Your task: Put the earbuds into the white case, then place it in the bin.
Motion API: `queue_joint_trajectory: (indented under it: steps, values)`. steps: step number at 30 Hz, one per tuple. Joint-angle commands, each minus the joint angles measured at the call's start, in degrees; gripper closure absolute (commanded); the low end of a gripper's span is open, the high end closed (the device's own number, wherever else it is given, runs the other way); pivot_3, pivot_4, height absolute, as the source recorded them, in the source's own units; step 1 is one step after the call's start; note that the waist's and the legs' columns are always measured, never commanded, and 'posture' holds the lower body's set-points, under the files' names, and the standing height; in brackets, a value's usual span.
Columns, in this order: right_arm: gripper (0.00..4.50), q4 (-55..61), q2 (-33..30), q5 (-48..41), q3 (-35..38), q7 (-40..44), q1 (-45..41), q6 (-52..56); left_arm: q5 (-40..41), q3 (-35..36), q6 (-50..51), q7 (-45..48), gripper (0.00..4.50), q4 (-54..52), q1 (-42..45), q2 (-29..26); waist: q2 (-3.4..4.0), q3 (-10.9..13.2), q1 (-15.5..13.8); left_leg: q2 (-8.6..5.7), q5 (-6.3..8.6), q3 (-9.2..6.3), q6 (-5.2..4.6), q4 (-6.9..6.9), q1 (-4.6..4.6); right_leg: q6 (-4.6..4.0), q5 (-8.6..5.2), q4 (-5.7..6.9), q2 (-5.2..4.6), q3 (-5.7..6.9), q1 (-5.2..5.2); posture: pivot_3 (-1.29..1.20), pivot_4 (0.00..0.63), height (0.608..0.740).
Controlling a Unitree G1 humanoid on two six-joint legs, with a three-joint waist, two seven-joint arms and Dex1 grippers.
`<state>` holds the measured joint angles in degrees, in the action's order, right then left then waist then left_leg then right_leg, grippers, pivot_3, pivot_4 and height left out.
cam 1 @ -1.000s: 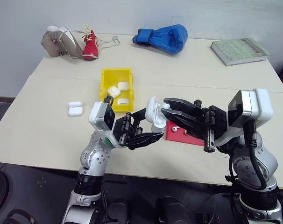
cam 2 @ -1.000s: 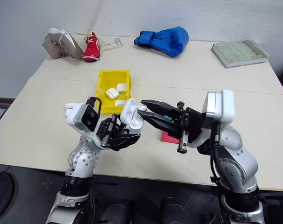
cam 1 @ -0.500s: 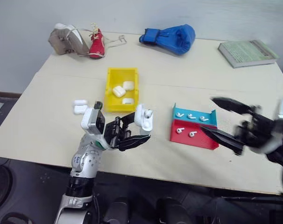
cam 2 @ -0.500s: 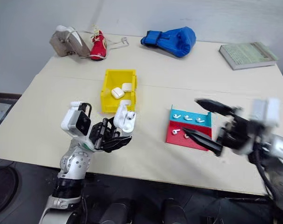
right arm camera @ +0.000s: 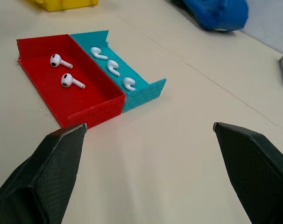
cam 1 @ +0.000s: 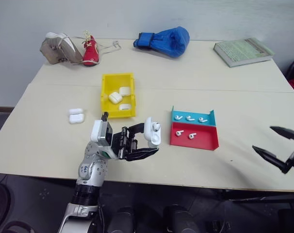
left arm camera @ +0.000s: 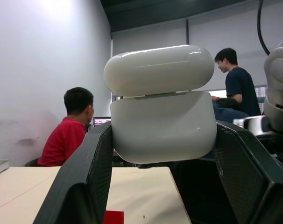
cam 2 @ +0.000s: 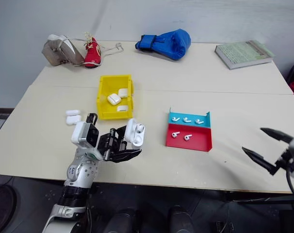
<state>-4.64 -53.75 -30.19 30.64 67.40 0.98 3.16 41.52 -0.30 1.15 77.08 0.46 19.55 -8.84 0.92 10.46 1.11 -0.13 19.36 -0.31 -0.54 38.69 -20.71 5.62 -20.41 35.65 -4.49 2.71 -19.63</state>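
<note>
The left gripper [cam 1: 148, 143] hangs over the table's near edge, its two matte black fingers pinching the white case [cam 1: 151, 131], a glossy rounded shell held upright with its hinged lid ajar and one earbud poking out of the top; at the near right edge the right gripper [cam 1: 279, 147] stands spread wide with nothing between its tapered black fingers; between the arms lies a shallow red-and-blue tray [cam 1: 193, 135] with low brick-textured walls, holding the earbuds [right arm camera: 61, 72], tiny glossy stemmed pieces, two in the red half and three in the blue; beyond the case stands the bin [cam 1: 118, 93], bright yellow smooth plastic with tall walls, three more cases inside; a second ago the right gripper was closed in on the case's top, and has since swung off to the right and opened
</note>
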Motion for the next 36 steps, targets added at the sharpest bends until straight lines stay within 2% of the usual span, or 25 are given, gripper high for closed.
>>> queue_joint_trajectory:
  steps: [1,4,6,9,13,15,18,24,36]
  values:
    - [0.03,4.2,-8.0,-0.4,-8.5,2.2,-10.9,9.9,0.1,-0.3,-0.5,-0.8,1.74,-2.4,0.4,0.3,0.05,0.0,0.2,0.0,0.0,-0.01,0.0,0.01,-0.02,0.0,0.0,0.0,-0.01,-0.01,-0.01,0.0,0.15,0.74]
    - [0.03,2.2,-10.5,3.3,-21.8,2.7,-28.5,22.0,0.0,-0.7,-0.4,-1.6,1.74,-3.1,0.0,0.6,0.0,0.1,0.0,0.02,0.01,-0.15,0.05,-0.02,-0.02,0.0,0.0,0.0,0.0,0.07,-0.04,0.0,0.15,0.74]
    - [0.03,-1.3,-10.0,8.8,-29.3,3.6,-37.6,24.4,0.0,-0.9,-0.4,-2.0,1.74,-3.3,-0.2,0.7,-0.01,0.1,0.0,0.02,0.02,-0.24,0.07,0.01,-0.2,0.0,0.0,-0.07,-0.03,0.11,-0.17,0.0,0.15,0.74]
    - [0.03,-10.5,-6.3,17.7,-39.0,5.9,-49.4,22.2,0.0,-0.7,-0.3,-2.9,1.74,-3.5,-0.4,1.0,-0.05,0.1,-1.3,-0.03,0.03,-0.31,0.08,0.17,-0.74,0.0,0.0,0.07,-0.05,0.13,-0.68,0.0,0.15,0.74]
    - [0.03,-23.6,-1.8,29.1,-49.1,9.0,-59.3,14.1,0.4,-0.4,0.2,-3.9,1.74,-4.0,-0.6,1.0,-0.04,0.1,-1.9,-0.15,0.03,-0.38,0.06,0.31,-1.25,0.0,0.0,0.34,-0.14,0.22,-1.13,0.0,0.15,0.74]
    - [0.03,-29.4,0.7,32.3,-51.2,9.2,-62.5,10.8,0.5,-0.4,0.3,-4.1,1.74,-4.3,-0.7,0.9,-0.05,0.1,-2.1,-0.17,0.02,-0.38,0.05,0.43,-1.69,0.04,0.03,0.47,-0.14,0.25,-1.58,0.0,0.15,0.74]
    - [0.03,-37.0,3.2,38.1,-54.8,9.6,-66.0,2.8,0.4,-0.4,0.3,-4.6,1.74,-4.8,-0.9,0.7,-0.04,0.1,-2.1,-0.21,0.02,-0.32,0.05,0.45,-1.8,0.06,0.04,0.87,-0.16,0.25,-1.87,0.0,0.15,0.74]
    - [2.01,-46.4,7.1,43.3,-55.9,10.0,-69.8,-5.9,0.7,-0.4,1.3,-6.0,1.74,-7.0,-2.1,0.3,-0.04,0.1,-1.3,-0.2,0.02,-0.27,0.05,0.47,-1.8,0.06,0.04,0.93,-0.15,0.25,-1.88,0.0,0.15,0.74]
    - [2.01,-53.5,10.6,48.2,-56.1,12.8,-72.5,-13.9,0.1,-0.8,0.8,-8.2,1.74,-9.0,-3.5,0.5,-0.04,0.1,-0.7,-0.16,0.0,-0.19,0.08,0.5,-1.68,0.05,0.04,1.15,-0.14,0.15,-1.88,0.0,0.15,0.74]
